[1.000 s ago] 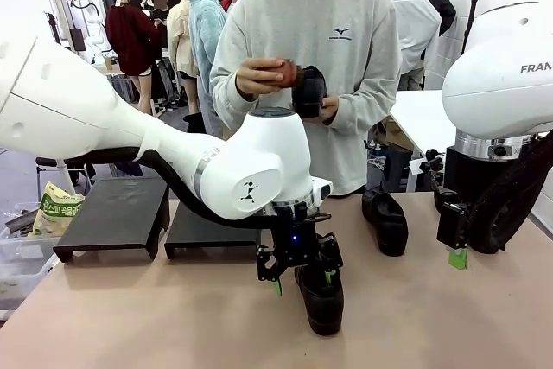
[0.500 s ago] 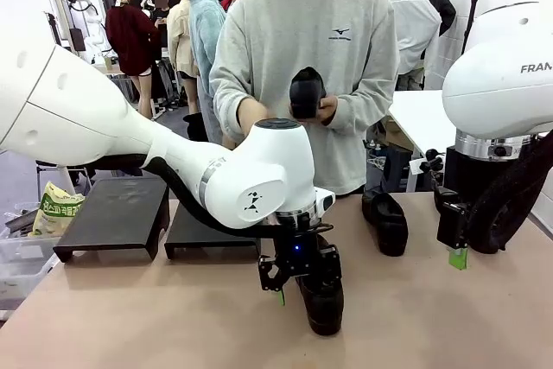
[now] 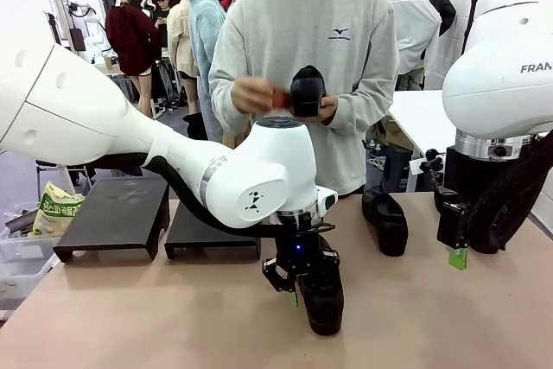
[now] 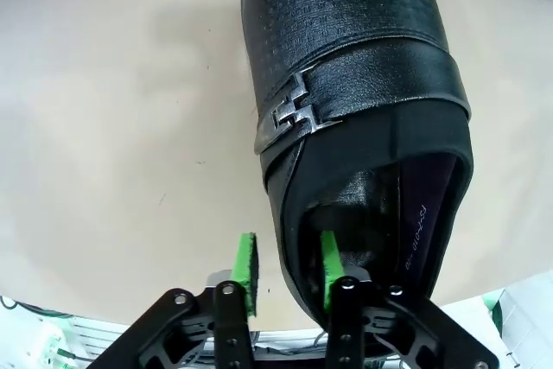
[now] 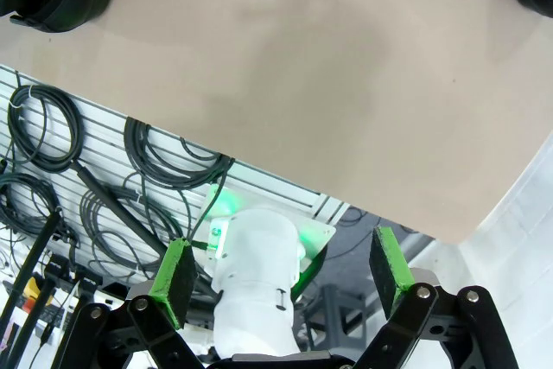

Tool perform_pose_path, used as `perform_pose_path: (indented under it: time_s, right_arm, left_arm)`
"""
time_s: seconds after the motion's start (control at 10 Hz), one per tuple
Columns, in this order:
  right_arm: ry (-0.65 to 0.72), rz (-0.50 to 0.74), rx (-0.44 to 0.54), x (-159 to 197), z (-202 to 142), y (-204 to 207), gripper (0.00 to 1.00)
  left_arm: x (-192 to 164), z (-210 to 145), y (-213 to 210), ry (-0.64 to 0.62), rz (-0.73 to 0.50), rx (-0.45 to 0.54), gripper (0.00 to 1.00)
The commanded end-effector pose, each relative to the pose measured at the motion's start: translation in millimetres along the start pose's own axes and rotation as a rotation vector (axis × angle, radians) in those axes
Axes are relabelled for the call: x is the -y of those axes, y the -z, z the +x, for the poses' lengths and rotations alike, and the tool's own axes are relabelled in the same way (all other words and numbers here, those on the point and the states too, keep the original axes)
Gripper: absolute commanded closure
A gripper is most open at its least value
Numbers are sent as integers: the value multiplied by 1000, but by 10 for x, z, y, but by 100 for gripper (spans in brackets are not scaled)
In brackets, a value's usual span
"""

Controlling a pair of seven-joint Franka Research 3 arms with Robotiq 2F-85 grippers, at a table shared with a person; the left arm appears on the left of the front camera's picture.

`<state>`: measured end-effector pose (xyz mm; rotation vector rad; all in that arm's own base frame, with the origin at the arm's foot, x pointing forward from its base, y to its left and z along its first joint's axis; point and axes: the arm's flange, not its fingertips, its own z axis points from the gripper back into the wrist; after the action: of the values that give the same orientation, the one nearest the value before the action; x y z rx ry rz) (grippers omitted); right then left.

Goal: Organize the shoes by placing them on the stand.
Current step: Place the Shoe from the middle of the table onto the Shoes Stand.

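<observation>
While the stand [image 3: 112, 209] sits bare with nothing placed yet, the left pincer [image 4: 285, 257], narrowly spread, straddles the heel rim of a shoe [image 4: 346, 58].

Black shoe [image 3: 324, 300] flat at front, second shoe [image 3: 385, 220] right; low stand [image 3: 117, 213] left

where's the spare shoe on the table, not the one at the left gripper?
Front view: spare shoe lies on the table right of centre, near the far edge, between the left gripper with its shoe and the right gripper.
</observation>
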<state>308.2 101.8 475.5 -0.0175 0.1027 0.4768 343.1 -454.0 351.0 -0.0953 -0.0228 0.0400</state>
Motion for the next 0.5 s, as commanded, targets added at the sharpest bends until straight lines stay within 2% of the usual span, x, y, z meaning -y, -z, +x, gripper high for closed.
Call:
perform_pose_path:
  time_s: [0.0,0.4]
  right_arm:
    - [3,6,-5,1,-8,7,0]
    - [3,6,-5,1,-8,7,0]
  left_arm:
    - [-1,18,-13,26,10,28,100]
    - [-12,-9,-21,55,14,31,100]
